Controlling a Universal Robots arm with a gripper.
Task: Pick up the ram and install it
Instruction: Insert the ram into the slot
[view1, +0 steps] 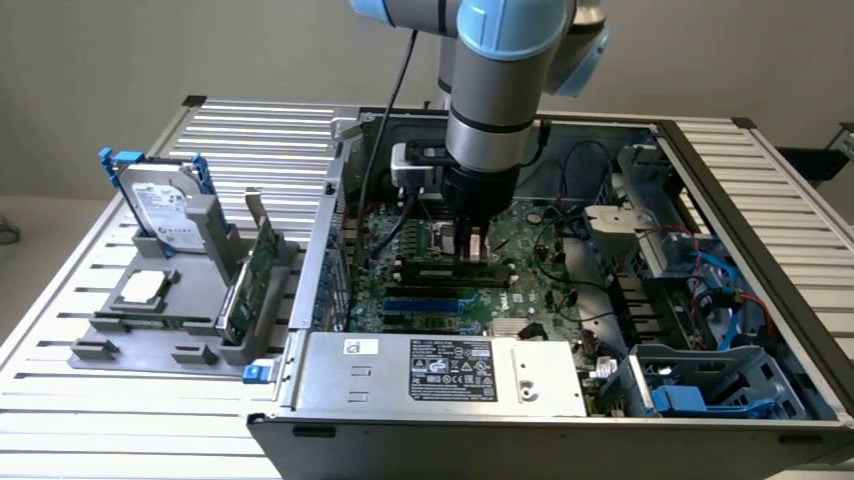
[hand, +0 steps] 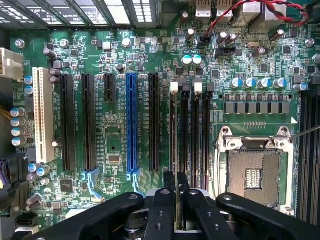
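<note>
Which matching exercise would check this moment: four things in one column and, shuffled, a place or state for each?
Things
1. ram
2. hard drive
3. blue slot
4. processor socket

Places or states
a. upright in the grey holder outside the case
b. held edge-on in the gripper, over the motherboard
c. empty, with a metal frame around it
d. between black slots on the motherboard

Pairs: 1-b, 2-a, 3-d, 4-c.
</note>
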